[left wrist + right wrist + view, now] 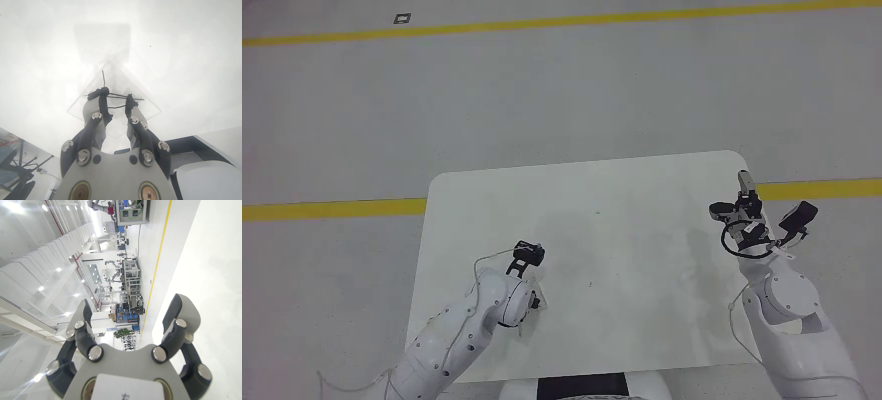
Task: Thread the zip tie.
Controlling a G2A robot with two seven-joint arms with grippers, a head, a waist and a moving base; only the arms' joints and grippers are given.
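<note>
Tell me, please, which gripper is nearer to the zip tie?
Left. The zip tie lies across between the fingertips of the left gripper. The right gripper stands open at the right edge of the table, far from it.

White table, rounded corners, matte top. Floor is pale grey with two yellow lines painted across it — the nearer one is cut off by the table top. Small dark marker on the floor by the far line. Right wrist view: big bright hall, rows of ceiling lights, red pipe overhead, equipment racks along a yellow line, blue bins, a potted plant.
</note>
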